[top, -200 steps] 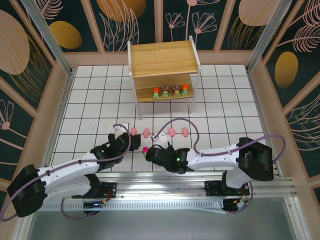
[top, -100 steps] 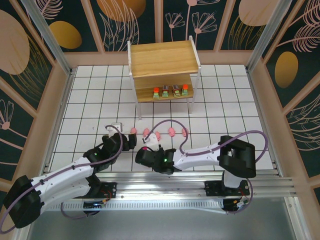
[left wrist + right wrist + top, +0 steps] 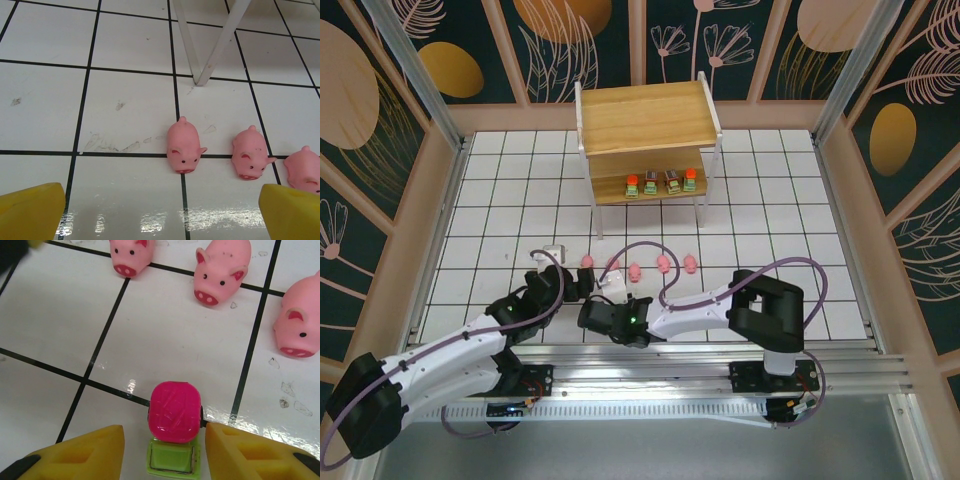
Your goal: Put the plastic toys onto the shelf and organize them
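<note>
Wooden boards on a white frame, the shelf (image 3: 645,120) stood at the far middle. The right gripper (image 3: 165,452), at the near middle, straddled the magenta-topped block (image 3: 175,412) with its jaws not yet closed on it. It needed to centre, clamp the green base squarely and lift straight, clear of the pigs (image 3: 222,270) just beyond. The left gripper (image 3: 160,215) hung wide open, facing the leftmost pig (image 3: 183,147). The lower board (image 3: 660,195) held four blocks (image 3: 652,183) in a row, and nothing sat on top.

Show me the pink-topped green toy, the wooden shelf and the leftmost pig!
Pink-topped green block toy (image 3: 174,411): right wrist view, magenta top.
Light wooden shelf (image 3: 645,113): top external view, upper board.
Leftmost pink pig (image 3: 183,147): left wrist view, back.
</note>
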Tool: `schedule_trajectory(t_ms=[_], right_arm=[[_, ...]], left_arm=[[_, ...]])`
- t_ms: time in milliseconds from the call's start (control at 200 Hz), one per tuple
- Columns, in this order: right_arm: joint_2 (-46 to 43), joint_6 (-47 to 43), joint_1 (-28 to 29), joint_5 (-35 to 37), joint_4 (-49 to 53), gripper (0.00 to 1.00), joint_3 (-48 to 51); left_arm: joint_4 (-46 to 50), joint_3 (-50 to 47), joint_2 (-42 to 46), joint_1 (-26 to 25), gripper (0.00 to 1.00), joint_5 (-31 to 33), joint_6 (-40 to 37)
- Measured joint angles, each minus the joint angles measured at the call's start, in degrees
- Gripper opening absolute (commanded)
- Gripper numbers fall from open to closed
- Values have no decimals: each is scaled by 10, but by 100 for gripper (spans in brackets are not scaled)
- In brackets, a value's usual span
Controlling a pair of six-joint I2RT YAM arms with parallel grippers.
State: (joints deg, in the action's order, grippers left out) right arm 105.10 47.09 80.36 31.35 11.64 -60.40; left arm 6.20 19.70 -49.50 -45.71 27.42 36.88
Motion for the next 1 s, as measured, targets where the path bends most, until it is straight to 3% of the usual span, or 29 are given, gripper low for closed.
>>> schedule_trajectory(t_ms=[1001], right_arm=[[42,16,-5,-11,35,42,-23]], left_arm=[[0,-8,19,4,99,0,0]])
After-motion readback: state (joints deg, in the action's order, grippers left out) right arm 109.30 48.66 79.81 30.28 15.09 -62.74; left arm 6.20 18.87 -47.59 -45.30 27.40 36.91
